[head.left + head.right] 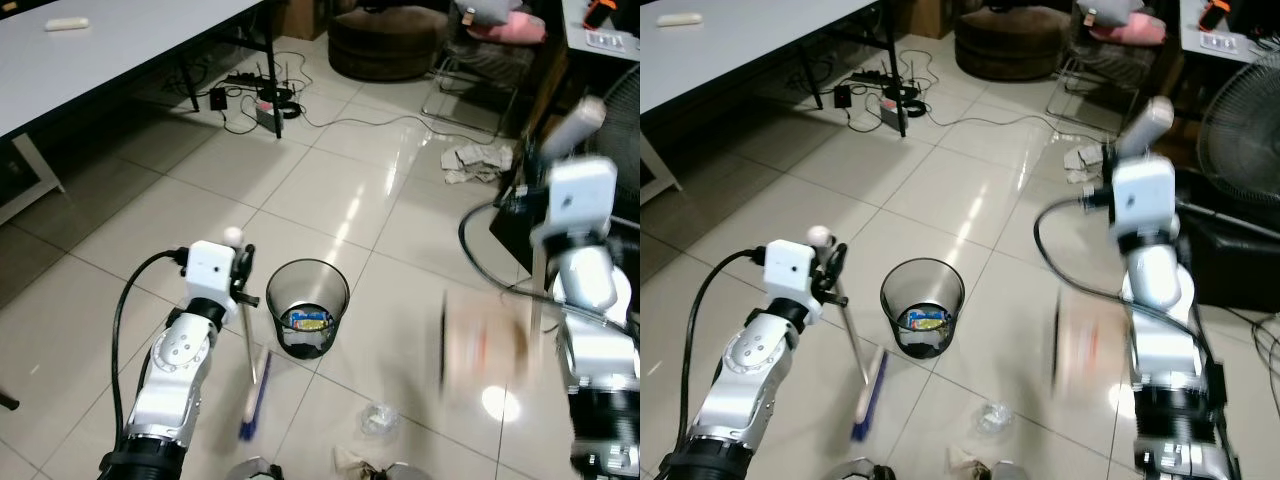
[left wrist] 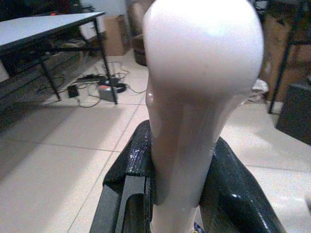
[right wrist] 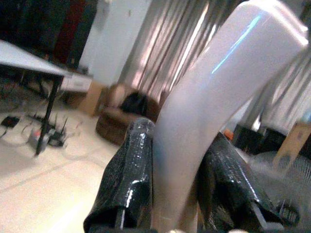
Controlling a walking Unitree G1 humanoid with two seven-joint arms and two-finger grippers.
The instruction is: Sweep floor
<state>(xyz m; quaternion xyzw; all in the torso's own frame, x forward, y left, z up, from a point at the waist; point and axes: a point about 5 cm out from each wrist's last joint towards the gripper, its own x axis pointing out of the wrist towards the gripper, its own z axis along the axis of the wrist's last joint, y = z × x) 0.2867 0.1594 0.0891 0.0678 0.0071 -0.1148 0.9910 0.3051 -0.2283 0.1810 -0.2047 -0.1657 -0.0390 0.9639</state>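
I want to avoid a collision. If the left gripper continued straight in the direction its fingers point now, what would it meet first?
The left gripper is shut on the broom handle. Beyond it lies bare tiled floor, then probably the table leg with the power strip and cables at its foot. Depth is unclear.

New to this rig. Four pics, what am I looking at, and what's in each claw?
It is a humanoid robot sweeping a tiled floor. The two wide pictures come from its head camera, looking down past its silver arms. The other two come from cameras on its wrists, looking along each claw's black fingers.

The left claw is shut on the broom, whose blue brush rests on the floor beside a black mesh bin with some litter inside. The right claw is shut on a pale handle; the blurred shape below it is probably a dustpan in motion. Crumpled litter lies near the robot's feet.
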